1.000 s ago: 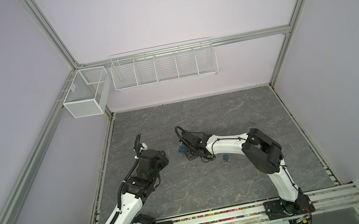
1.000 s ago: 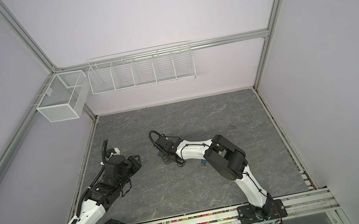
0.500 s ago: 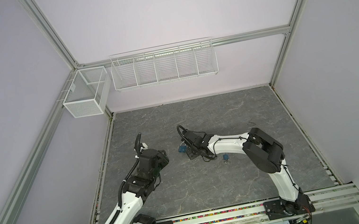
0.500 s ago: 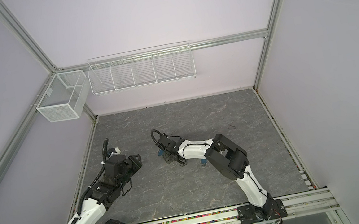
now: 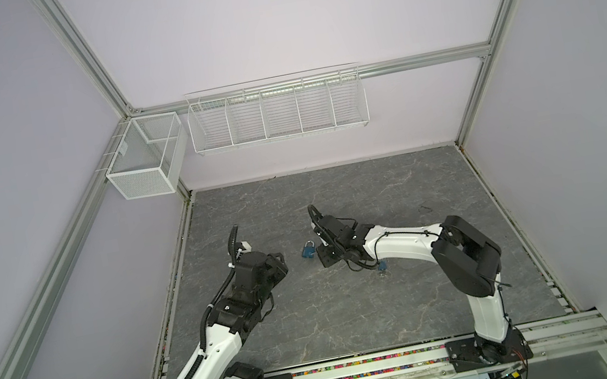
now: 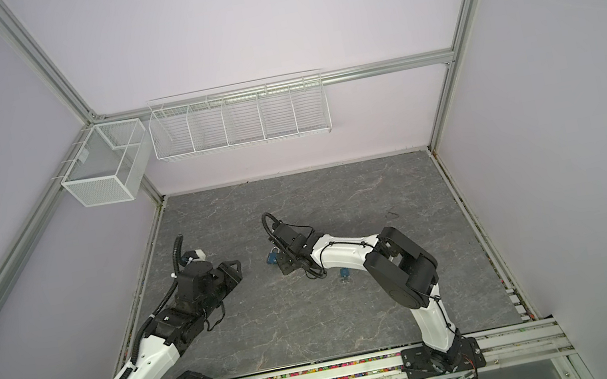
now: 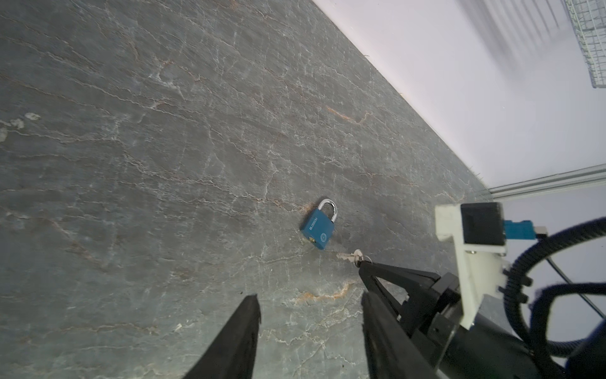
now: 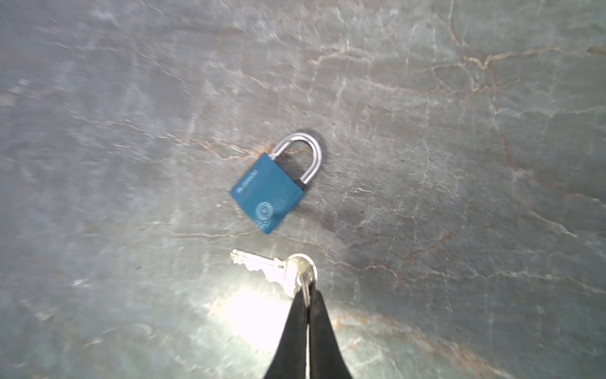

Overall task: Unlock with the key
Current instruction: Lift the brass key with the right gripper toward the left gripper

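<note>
Right wrist view: right gripper (image 8: 308, 297) pressed together at lower centre, pinching the ring of the key (image 8: 273, 264), whose blade points left.
Padlock (image 8: 273, 187): flat on the grey table (image 8: 459, 164) at mid-frame, just above the key and apart from it, shackle shut.
Left gripper (image 7: 308, 297): spread, holding nothing, low in the left wrist view.
Change: in a top view the padlock (image 5: 308, 249) and the left gripper have stayed put; the right gripper has edged slightly rightward.
</note>
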{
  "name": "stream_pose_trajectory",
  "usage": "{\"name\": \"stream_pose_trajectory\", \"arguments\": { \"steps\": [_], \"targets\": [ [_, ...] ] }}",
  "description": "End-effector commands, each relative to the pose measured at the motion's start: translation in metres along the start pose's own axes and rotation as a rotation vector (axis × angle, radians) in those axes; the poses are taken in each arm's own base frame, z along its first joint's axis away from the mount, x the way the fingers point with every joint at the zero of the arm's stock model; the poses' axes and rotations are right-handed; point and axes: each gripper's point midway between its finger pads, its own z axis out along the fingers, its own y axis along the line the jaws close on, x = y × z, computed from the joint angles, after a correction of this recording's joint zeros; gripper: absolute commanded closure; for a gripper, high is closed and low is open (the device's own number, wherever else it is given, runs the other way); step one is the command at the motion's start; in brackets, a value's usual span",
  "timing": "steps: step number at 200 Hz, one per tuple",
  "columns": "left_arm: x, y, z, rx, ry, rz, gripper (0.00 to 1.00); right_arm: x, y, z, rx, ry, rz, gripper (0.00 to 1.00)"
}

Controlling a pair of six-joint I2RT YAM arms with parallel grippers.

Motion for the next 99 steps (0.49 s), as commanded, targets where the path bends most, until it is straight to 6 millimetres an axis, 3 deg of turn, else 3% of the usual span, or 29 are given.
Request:
{"name": "stream_pose_trajectory", "arguments": {
  "steps": [1,99],
  "targets": [
    [-0.004,-0.014,-0.002,0.074,-0.005,-0.062,0.48,-0.004,0.010,-0.017,-0.078,-0.015,0.048,0.94],
    [0.014,-0.045,0.006,0.227,0.061,-0.111,0.46,-0.001,0.042,-0.085,-0.262,-0.046,0.154,0.94]
  ]
}}
